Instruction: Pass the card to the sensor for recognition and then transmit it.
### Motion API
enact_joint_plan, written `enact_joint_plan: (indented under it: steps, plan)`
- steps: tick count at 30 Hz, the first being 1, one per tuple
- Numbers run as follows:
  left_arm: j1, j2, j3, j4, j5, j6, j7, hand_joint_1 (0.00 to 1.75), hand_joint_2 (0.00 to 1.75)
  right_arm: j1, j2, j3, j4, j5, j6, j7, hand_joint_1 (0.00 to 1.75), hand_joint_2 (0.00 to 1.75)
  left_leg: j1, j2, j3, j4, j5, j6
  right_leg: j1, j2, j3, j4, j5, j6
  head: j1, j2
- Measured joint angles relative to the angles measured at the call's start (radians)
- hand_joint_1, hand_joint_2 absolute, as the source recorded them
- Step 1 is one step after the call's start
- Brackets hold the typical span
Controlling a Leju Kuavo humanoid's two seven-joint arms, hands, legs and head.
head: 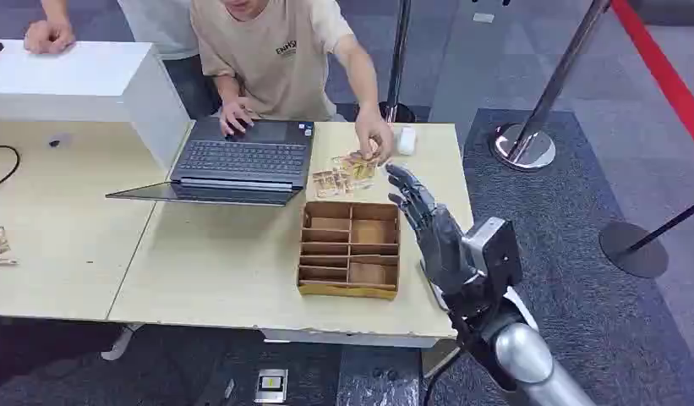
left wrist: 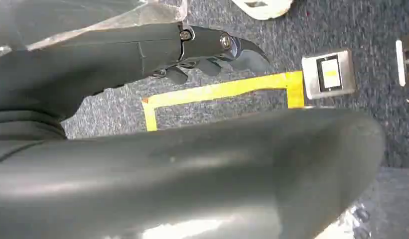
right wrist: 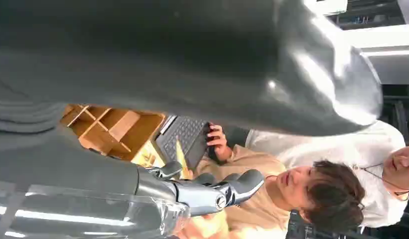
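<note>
We see a pale wooden tabletop bearing an open laptop, a compartmented wooden tray, loose cards just beyond it, a small white block and a white box.

Even, soft indoor light fills the head view, with faint shadows under the laptop and wooden organizer, while both wrist views are blurred up close, glare streaking the left hand cover and overhead ceiling lights blowing out white.
</note>
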Motion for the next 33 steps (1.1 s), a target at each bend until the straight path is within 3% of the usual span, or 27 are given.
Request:
enact_joint_plan:
  steps: [5,10,11,13,20,22,25,27,31,33]
  plan:
    - [0.001,0.004,0.000,0.000,0.001,-0.008,-0.005,0.00,0.00,-0.017,-0.002,0.006,0.001,0.170,-0.059,0.043,0.00,0.00,0.000,0.000,0.000,0.000,0.000,0.000,0.000,0.000,0.000,0.000,0.000,0.000,0.000,0.000]
    - [0.001,0.004,0.000,0.000,0.002,-0.008,-0.005,0.00,0.00,-0.027,-0.002,0.011,0.001,0.187,-0.065,0.051,0.00,0.00,0.000,0.000,0.000,0.000,0.000,0.000,0.000,0.000,0.000,0.000,0.000,0.000,0.000,0.000]
    - [0.001,0.004,0.000,0.000,0.002,-0.008,-0.005,0.00,0.00,-0.028,-0.002,0.013,0.001,0.187,-0.066,0.051,0.00,1.75,0.000,0.000,0.000,0.000,0.000,0.000,0.000,0.000,0.000,0.000,0.000,0.000,0.000,0.000]
    - [0.001,0.005,0.000,0.000,0.002,-0.008,-0.005,0.00,0.00,-0.029,-0.002,0.016,0.001,0.203,-0.071,0.056,0.00,1.75,0.000,0.000,0.000,0.000,0.000,0.000,0.000,0.000,0.000,0.000,0.000,0.000,0.000,0.000]
    - [-0.001,0.004,0.000,0.000,-0.002,-0.009,0.001,0.00,0.00,-0.049,-0.002,0.031,0.014,0.510,-0.194,0.118,0.00,1.75,0.000,0.000,0.000,0.000,0.000,0.000,0.000,0.000,0.000,0.000,0.000,0.000,0.000,0.000]
    - [-0.002,0.004,0.000,0.000,-0.006,-0.011,0.006,0.00,0.00,-0.052,-0.002,0.037,0.019,0.670,-0.238,0.153,0.00,1.75,0.000,0.000,0.000,0.000,0.000,0.000,0.000,0.000,0.000,0.000,0.000,0.000,0.000,0.000]
    - [-0.007,0.002,0.000,0.000,-0.012,-0.017,0.023,0.00,0.00,-0.063,-0.007,0.060,0.030,1.082,-0.316,0.219,0.00,1.75,0.000,0.000,0.000,0.000,0.000,0.000,0.000,0.000,0.000,0.000,0.000,0.000,0.000,0.000]
    - [-0.011,0.000,-0.001,0.000,-0.014,-0.017,0.030,0.00,0.00,-0.066,-0.010,0.075,0.038,1.280,-0.359,0.244,0.00,1.75,0.000,0.000,0.000,0.000,0.000,0.000,0.000,0.000,0.000,0.000,0.000,0.000,0.000,0.000]
    - [-0.020,-0.008,-0.003,0.000,-0.018,-0.010,0.046,0.00,0.00,-0.073,-0.024,0.103,0.055,1.508,-0.440,0.255,0.00,1.75,0.000,0.000,0.000,0.000,0.000,0.000,0.000,0.000,0.000,0.000,0.000,0.000,0.000,0.000]
    - [-0.025,-0.010,-0.005,0.000,-0.023,-0.015,0.047,0.00,0.00,-0.078,-0.029,0.115,0.067,1.556,-0.463,0.251,0.00,1.75,0.000,0.000,0.000,0.000,0.000,0.000,0.000,0.000,0.000,0.000,0.000,0.000,0.000,0.000]
